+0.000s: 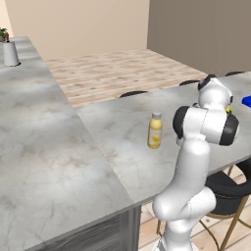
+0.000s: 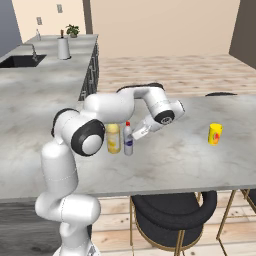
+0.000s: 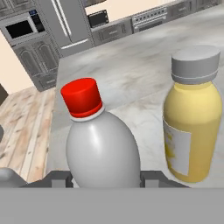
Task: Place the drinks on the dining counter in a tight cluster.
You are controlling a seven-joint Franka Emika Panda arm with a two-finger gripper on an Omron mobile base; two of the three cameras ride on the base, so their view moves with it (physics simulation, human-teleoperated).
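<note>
The two-finger gripper [image 3: 105,177] is clamped around the slim silver-grey bottle with red cap [image 3: 101,146], upright on the light-grey marbled dining counter [image 3: 127,83]; the wider yellow bottle with pale cap [image 3: 192,118] stands just beside its right finger.

You're in a home kitchen. A sink [image 2: 20,59] sits in the far worktop, and a microwave [image 3: 22,28], refrigerator [image 3: 65,22] and oven [image 3: 98,18] line the wall beyond the marbled dining counter [image 2: 175,165].

My gripper [image 2: 136,134] sits closed around the red-capped bottle [image 2: 128,139], which stands upright on the dining counter [image 2: 175,155] about midway between its front and back edges. The yellow bottle [image 2: 113,138] stands just beside it on the left in the right base view. A small cup [image 2: 215,134] stands well apart toward the counter's right end.
</note>
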